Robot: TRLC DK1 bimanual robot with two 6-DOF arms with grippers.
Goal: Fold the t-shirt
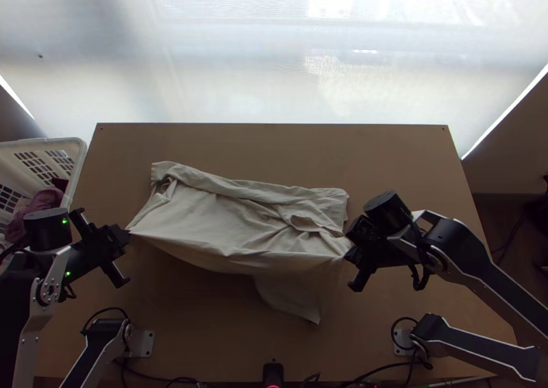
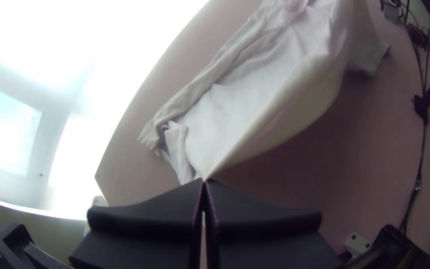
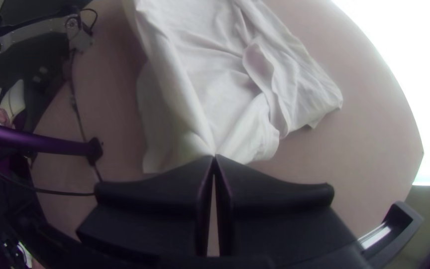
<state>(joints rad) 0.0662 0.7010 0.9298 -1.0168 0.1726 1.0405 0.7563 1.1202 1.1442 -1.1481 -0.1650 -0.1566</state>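
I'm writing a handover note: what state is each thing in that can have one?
Cream cloth t-shirt, creased, unevenly bunched, stretched between both grippers.
Left gripper with flat black fingers, shut on the t-shirt's edge.
Right gripper with flat black fingers, shut on the t-shirt.
White plastic basket, open-topped, holding cloth.

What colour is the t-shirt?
The t-shirt is plain off-white; the top view shows it best.

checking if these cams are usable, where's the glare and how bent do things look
Top view: bright backlight beyond the table, shadow under the shirt's near edge. Left wrist view: window side washed out white, table edge curved. Right wrist view: white glare at one side, table edge bowed, corners dark.
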